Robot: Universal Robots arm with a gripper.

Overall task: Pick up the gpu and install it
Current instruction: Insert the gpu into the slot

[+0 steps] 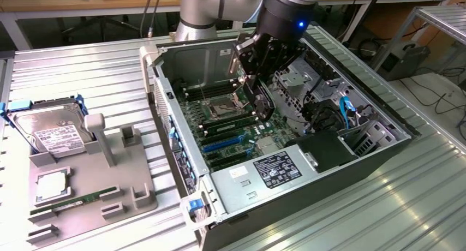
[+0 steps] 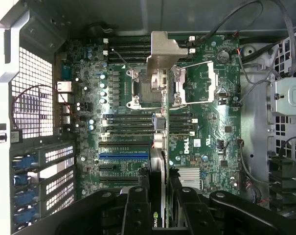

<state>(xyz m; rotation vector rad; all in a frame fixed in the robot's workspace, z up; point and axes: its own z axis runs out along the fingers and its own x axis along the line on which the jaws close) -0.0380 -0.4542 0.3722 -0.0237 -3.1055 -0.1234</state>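
My gripper (image 1: 256, 76) hangs inside the open computer case (image 1: 163, 98), shut on the gpu (image 1: 262, 105), a thin dark card held on edge above the motherboard (image 1: 226, 128). In the wrist view the gpu (image 2: 159, 152) runs away from my gripper (image 2: 160, 213) as a narrow slab. Its grey metal end bracket (image 2: 163, 51) sits at the far end, over the processor socket area. The black fingers (image 2: 137, 210) clamp the card from both sides. The card floats above the motherboard (image 2: 206, 147), over the memory slots and near the blue expansion slot (image 2: 123, 155), apart from both.
A grey fixture tray (image 1: 109, 193) lies at the exterior view's left, with a hard drive (image 1: 51, 132) and a green memory stick (image 1: 73, 202). Inside the case are a grey power supply box (image 1: 328, 150), blue cables (image 1: 346, 109) and a drive cage (image 2: 289, 98).
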